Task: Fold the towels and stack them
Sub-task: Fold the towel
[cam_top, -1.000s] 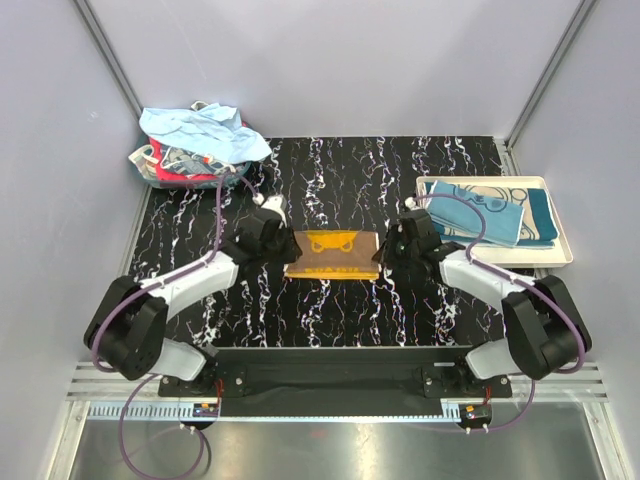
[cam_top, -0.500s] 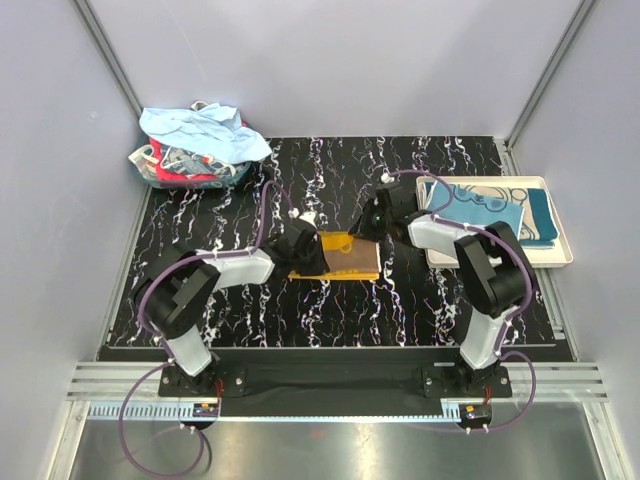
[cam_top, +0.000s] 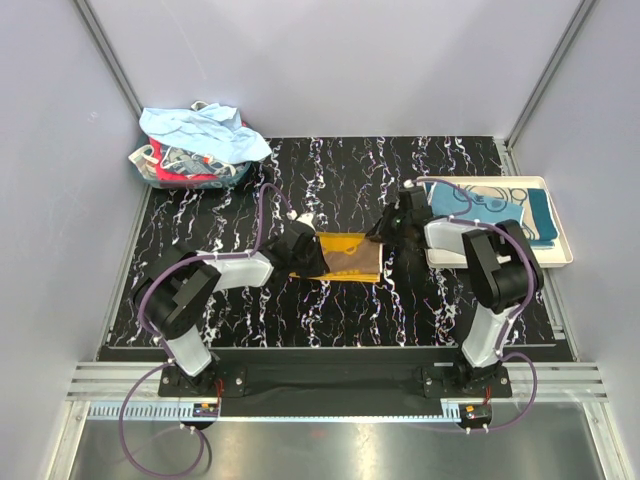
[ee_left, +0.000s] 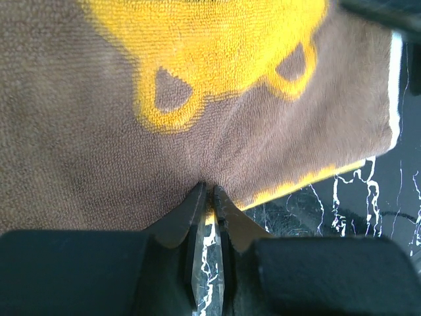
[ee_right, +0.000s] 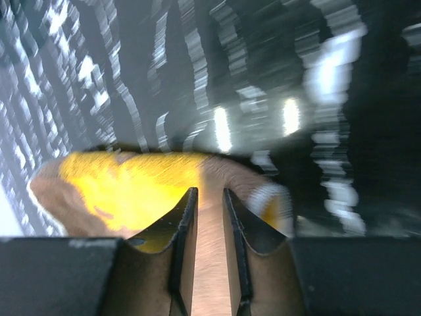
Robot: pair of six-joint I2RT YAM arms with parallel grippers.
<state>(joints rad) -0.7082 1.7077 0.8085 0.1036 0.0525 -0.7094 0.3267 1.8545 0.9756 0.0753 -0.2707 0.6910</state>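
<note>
Left claw [ee_left: 207, 191] tight on orange towel [ee_left: 99, 164]

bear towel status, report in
Left hand shut on bear towel's front edge. Right hand part open over its right end, view blurred. Towel folded, middle of table. Nothing in the way.

Motion blur over orange towel [ee_right: 125, 187] and table [ee_right: 131, 79], right wrist view.
</note>
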